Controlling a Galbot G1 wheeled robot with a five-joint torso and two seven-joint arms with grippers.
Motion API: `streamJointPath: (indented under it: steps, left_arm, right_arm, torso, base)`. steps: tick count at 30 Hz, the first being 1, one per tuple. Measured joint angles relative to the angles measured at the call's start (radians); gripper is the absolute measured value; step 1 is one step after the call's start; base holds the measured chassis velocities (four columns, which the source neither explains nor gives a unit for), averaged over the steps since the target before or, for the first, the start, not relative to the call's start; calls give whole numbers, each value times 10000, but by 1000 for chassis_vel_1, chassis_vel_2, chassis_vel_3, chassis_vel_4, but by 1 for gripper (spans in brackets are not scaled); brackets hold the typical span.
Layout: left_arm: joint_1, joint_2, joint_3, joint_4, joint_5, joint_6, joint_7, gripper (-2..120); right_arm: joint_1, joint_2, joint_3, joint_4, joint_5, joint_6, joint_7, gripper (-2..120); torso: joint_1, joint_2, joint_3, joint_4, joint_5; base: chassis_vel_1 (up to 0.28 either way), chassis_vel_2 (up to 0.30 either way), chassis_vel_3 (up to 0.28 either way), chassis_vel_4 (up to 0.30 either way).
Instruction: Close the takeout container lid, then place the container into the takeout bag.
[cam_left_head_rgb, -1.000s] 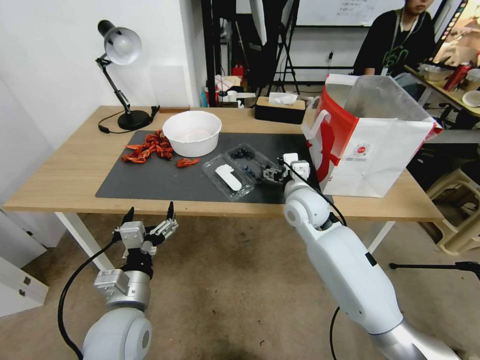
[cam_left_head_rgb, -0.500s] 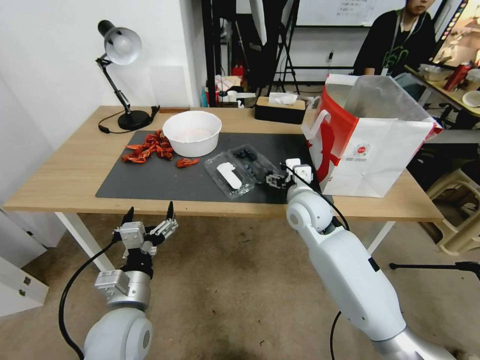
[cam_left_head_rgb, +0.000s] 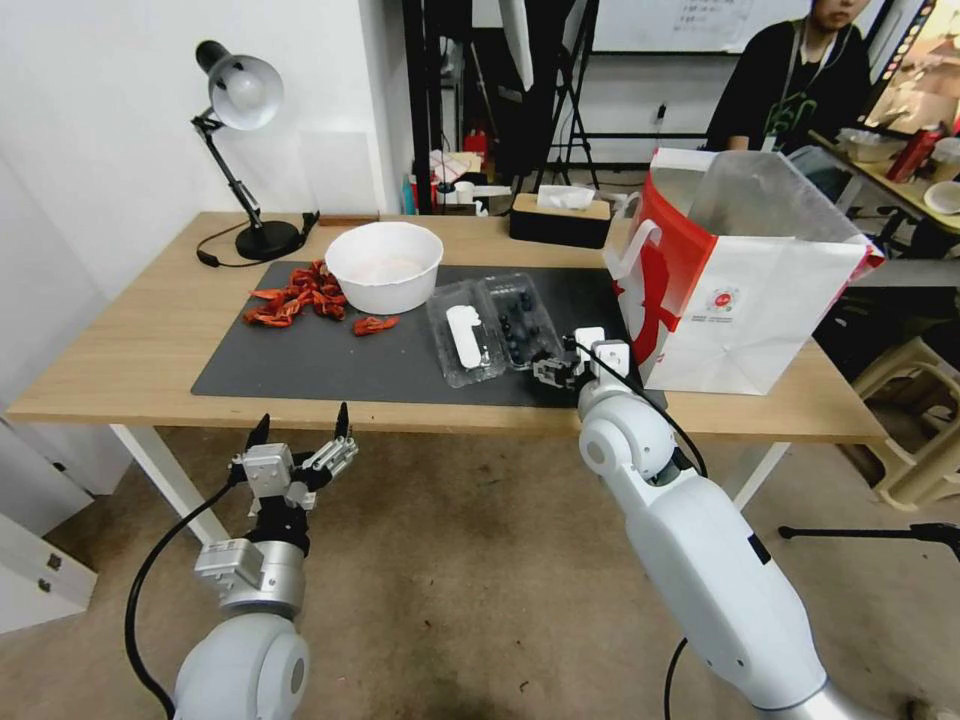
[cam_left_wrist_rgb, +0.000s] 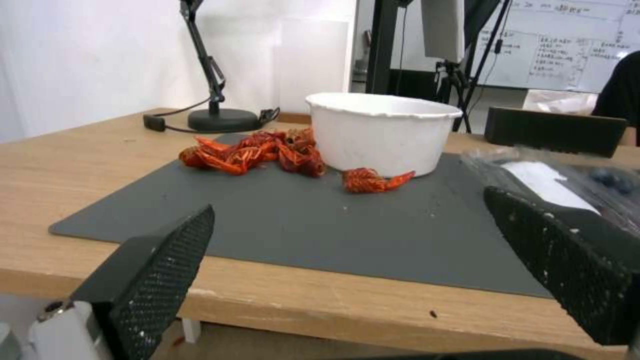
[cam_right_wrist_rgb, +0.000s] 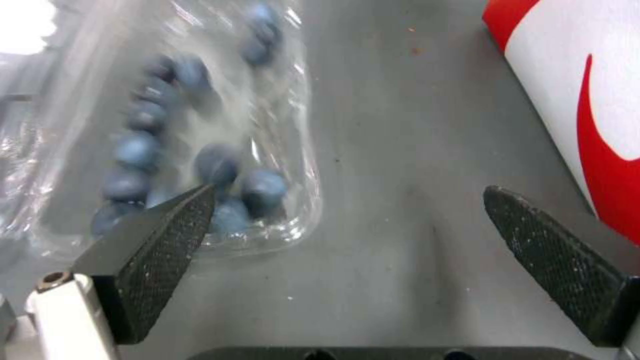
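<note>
While the right pincer (cam_left_head_rgb: 549, 370) gapes, the takeout container (cam_left_head_rgb: 495, 327) (unlidded) lies just beyond.

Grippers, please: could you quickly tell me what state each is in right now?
Left gripper: open, empty, in front of the table edge.
Right gripper: open, empty, beside the takeout container.

No readable text anywhere; takeout bag (cam_left_head_rgb: 760, 310) has a small red round logo (cam_left_head_rgb: 722, 299) with tiny lines under it, illegible; whiteboard (cam_left_wrist_rgb: 573, 45) at 1 o'clock carries handwriting, possibly a table, unreadable
</note>
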Motion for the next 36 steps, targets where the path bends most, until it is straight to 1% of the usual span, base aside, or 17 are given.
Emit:
streamJointPath:
  steps: [12, 17, 19, 20, 21, 22, 23, 26, 27, 28, 29, 30, 31, 33, 34, 35, 36]
  left_arm:
    - [35, -1, -37, -12, -11, -31, -23, 100]
    - [38, -8, -38, -13, -9, -33, -24, 100]
    - [38, -1, -43, -21, -7, -32, -25, 100]
    - [38, -1, -43, -21, -7, -32, -25, 100]
    - [38, 10, -46, -24, -7, -32, -25, 100]
    - [38, 16, -47, -24, -7, -32, -25, 100]
    - [38, 16, -47, -24, -7, -32, -25, 100]
    - [41, 43, -48, -25, -12, -37, -27, 100]
    - [41, 43, -48, -25, -12, -37, -27, 100]
    - [42, 52, -45, -25, -14, -54, -27, 100]
    - [47, 61, -45, -25, -18, -70, -32, 100]
    - [55, 82, -44, -26, -27, -81, -35, 100]
    - [55, 82, -44, -26, -27, -81, -35, 100]
    - [67, 121, -50, -25, -45, -105, -53, 100]
    - [67, 121, -50, -25, -45, -105, -53, 100]
    - [81, 167, -56, -26, -63, -121, -61, 100]
    - [91, 199, -58, -26, -71, -137, -63, 100]
  right_arm:
    - [47, 135, -4, 181, -12, 73, 15, 100]
    - [-42, 17, 184, 697, -4, 489, -257, 100]
    - [-318, -171, 312, 1142, -6, 1125, -662, 100]
    - [-318, -171, 312, 1142, -6, 1125, -662, 100]
    - [-621, -368, 380, 1479, -16, 1897, -1050, 100]
    - [-815, -474, 425, 1644, -36, 2293, -1326, 100]
    - [-815, -474, 425, 1644, -36, 2293, -1326, 100]
    - [-1783, -939, 603, 2415, -525, 3976, -2370, 100]
    - [-1783, -939, 603, 2415, -525, 3976, -2370, 100]
    - [-2030, -1031, 653, 2598, -722, 4272, -2512, 100]
    - [-2327, -1124, 729, 2815, -1055, 4592, -2664, 100]
    - [-2828, -1280, 844, 3165, -1795, 5034, -2787, 100]
    - [-2828, -1280, 844, 3165, -1795, 5034, -2787, 100]
    - [-3745, -1413, 940, 3625, -2799, 5512, -2805, 100]
    - [-3745, -1413, 940, 3625, -2799, 5512, -2805, 100]
    - [-4600, -1438, 1071, 3982, -3629, 5846, -2740, 100]
    - [-5176, -1420, 1191, 4206, -4167, 6107, -2640, 100]
  torso:
    - [1, 0, 1, 2, 0]
    - [0, 0, 0, 1, 0]
    - [0, -1, 0, 2, 0]
    - [0, -1, 0, 2, 0]
    - [0, 0, 0, 2, 0]
    - [0, 0, 0, 1, 0]
    - [0, 0, 0, 1, 0]
    - [0, 0, 0, 1, 1]
    - [0, 0, 0, 1, 1]
    - [0, 0, 0, 1, 2]
    - [0, -1, 0, -1, 3]
    - [0, -1, -1, 3, 1]
    - [0, -1, -1, 3, 1]
    - [0, -2, 0, 1, 0]
    - [0, -2, 0, 1, 0]
    - [-1, -1, 0, -6, 2]
    - [-1, -1, -2, 0, -2]
  base:
    - [0, 0, 0, 0]
    - [0, 0, 0, 0]
    - [0, 0, 0, 0]
    - [0, 0, 0, 0]
    - [0, 0, 0, 0]
    - [0, 0, 0, 0]
    - [0, 0, 0, 0]
    - [0, 0, 0, 0]
    - [0, 0, 0, 0]
    - [0, 0, 0, 0]
    - [0, 0, 0, 0]
    - [0, 0, 0, 0]
    - [0, 0, 0, 0]
    - [0, 0, 0, 0]
    - [0, 0, 0, 0]
    - [0, 0, 0, 0]
    - [0, 0, 0, 0]
